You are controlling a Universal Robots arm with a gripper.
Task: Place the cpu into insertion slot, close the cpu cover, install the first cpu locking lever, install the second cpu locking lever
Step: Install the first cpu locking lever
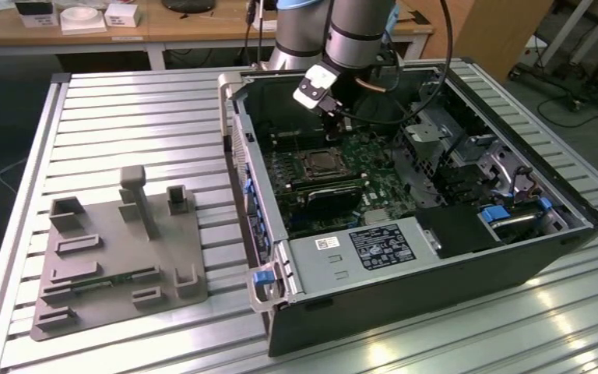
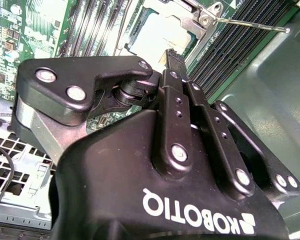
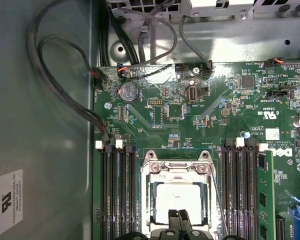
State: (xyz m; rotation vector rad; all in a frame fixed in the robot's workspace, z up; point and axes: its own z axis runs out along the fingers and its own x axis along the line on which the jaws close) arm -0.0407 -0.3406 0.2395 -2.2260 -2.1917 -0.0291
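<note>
In the first wrist view the cpu [image 3: 177,196] lies in the insertion slot [image 3: 149,200], its silvery top showing through the cut-out of the cpu cover [image 3: 177,168], which lies down over it. My gripper [image 3: 177,216] is shut, its two fingertips pressed together over the near edge of the cpu, with nothing between them. A thin locking lever [image 3: 214,192] stands off beside the socket. The second wrist view has the cpu [image 2: 157,37], the cover [image 2: 192,15] and the lever [image 2: 250,24] jutting over the memory slots. In the exterior view the gripper [image 1: 330,134] hangs just above the slot [image 1: 318,165].
Long black memory slots [image 3: 117,195] flank the socket on both sides. Cables [image 3: 65,95] run along the case wall. The open computer case [image 1: 262,257] lies on a slatted metal table [image 1: 122,101], and a grey fixture block [image 1: 122,257] sits at the exterior view's left.
</note>
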